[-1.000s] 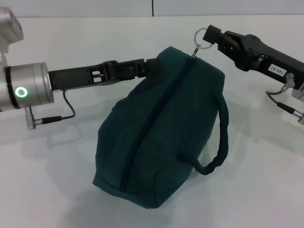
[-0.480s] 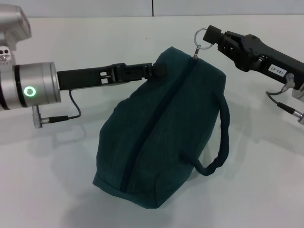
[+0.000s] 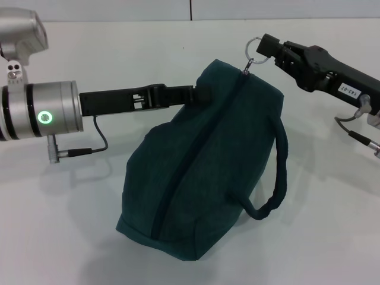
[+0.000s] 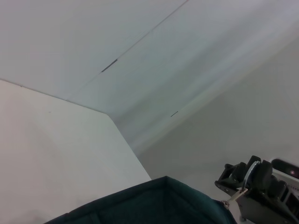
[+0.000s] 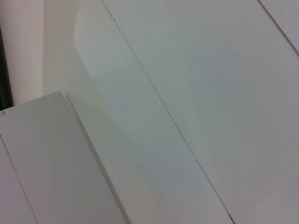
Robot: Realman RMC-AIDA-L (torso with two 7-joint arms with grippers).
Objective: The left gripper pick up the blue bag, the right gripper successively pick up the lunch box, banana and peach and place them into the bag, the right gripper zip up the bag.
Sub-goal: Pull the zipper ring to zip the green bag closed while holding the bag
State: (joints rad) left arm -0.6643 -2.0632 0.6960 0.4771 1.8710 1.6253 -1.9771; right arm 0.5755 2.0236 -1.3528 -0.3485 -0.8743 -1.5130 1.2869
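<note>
**One readable label, on the right arm**

I can make out a single piece of text: a small white label (image 3: 345,89) on the black arm just behind the right gripper (image 3: 261,48). Its dark characters sit upside down to me, and look like "143-07", though I can't be sure of each digit. I find nothing else readable in any view.

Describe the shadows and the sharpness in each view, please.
Head view: sharp; the blue bag throws a soft shadow on the white table. Left wrist view: the right gripper looks slightly soft, and the wall has soft, darker diagonal bands. Right wrist view: only pale panels, no clear shadow.
</note>
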